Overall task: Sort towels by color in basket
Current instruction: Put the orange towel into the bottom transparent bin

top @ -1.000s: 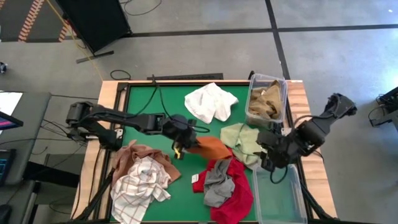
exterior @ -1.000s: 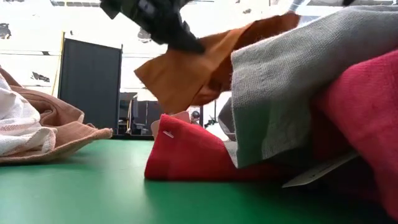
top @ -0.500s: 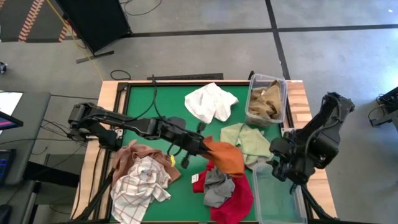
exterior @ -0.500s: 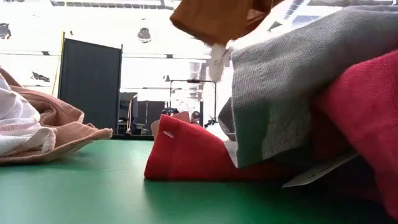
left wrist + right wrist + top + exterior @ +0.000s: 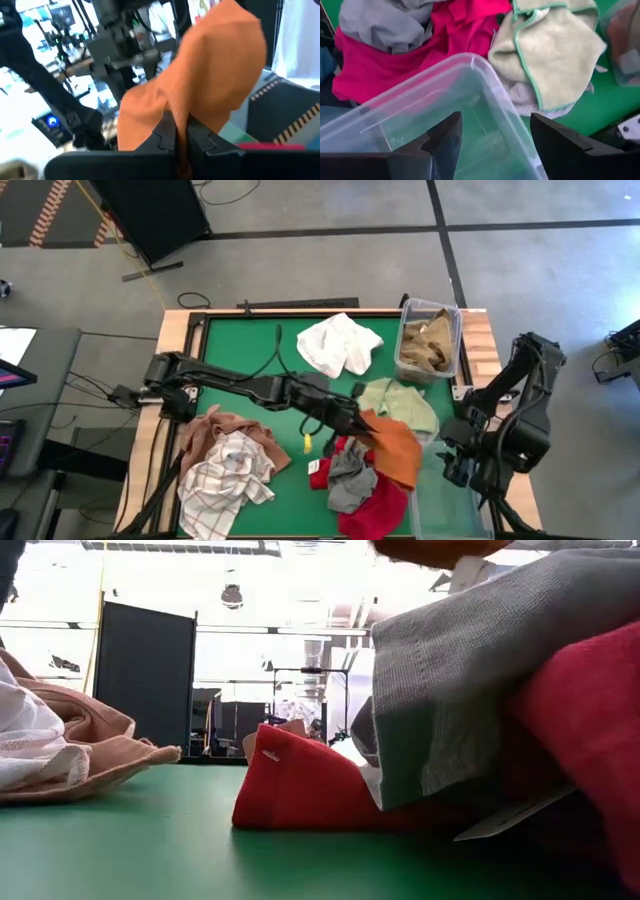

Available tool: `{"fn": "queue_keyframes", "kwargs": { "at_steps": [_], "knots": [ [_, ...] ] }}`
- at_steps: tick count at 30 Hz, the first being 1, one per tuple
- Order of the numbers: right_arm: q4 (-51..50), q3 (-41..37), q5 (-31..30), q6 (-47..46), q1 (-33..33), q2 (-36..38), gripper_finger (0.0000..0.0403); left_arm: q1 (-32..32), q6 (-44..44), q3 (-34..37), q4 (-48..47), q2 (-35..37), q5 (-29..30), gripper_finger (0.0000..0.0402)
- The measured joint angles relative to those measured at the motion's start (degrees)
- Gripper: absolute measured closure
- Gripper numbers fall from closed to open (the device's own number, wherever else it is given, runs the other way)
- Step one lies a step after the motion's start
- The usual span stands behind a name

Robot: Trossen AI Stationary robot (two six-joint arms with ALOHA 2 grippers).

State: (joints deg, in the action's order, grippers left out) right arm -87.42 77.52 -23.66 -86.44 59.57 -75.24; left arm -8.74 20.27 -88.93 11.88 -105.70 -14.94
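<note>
My left gripper reaches from the table's left to its middle right, shut on a rust orange towel. The towel hangs over the grey towel and red towel, beside the empty clear bin. In the low view only the orange towel's lower edge shows at the top. My right gripper hovers open above the clear bin's corner, touching nothing. A pale green towel lies flat on the mat. My left gripper pinches a bunched fold of the orange towel between its two fingers. The fingers lie about level and come from the table's left. The towel billows out beyond the fingertips and hangs clear of the table, slack.
A white towel lies at the far middle. A second clear bin at the far right holds tan towels. A brown towel and a white checked one lie heaped at the near left. Bare green mat lies between them.
My left gripper has carried the orange towel up and toward the table's right and near edges. The towel now hangs over the red and grey pile by the clear bin. My right gripper has swung toward the near edge, from beside the pale green towel to above the clear bin.
</note>
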Motion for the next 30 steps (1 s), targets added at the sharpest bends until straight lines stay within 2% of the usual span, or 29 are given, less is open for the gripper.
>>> {"fn": "queue_keyframes", "kwargs": {
  "at_steps": [6, 11, 13, 21, 30],
  "knots": [
    [0.3, 0.0, 0.8, -2.7, 3.3, -0.6, 0.0143, -0.3, 0.1, -9.1, -2.2, -7.3, -4.1, 0.0396],
    [0.0, 0.0, -6.6, -2.6, 5.8, -0.5, 0.0143, 0.0, 1.1, -14.4, -5.5, -11.6, -5.6, 0.0398],
    [-0.1, 0.0, -9.1, -1.5, 5.7, -0.5, 0.0143, 0.2, 1.5, -14.9, -8.5, -12.0, -5.8, 0.0398],
    [2.2, 0.0, -21.4, 5.9, 5.1, -0.1, 0.0143, 0.8, 4.1, -15.3, -9.4, -12.5, -5.9, 0.0398],
    [7.8, 0.0, -22.8, 17.1, -0.1, -0.1, 0.0143, 0.8, 5.4, -15.3, -9.3, -12.5, -6.0, 0.0398]
  ]
}}
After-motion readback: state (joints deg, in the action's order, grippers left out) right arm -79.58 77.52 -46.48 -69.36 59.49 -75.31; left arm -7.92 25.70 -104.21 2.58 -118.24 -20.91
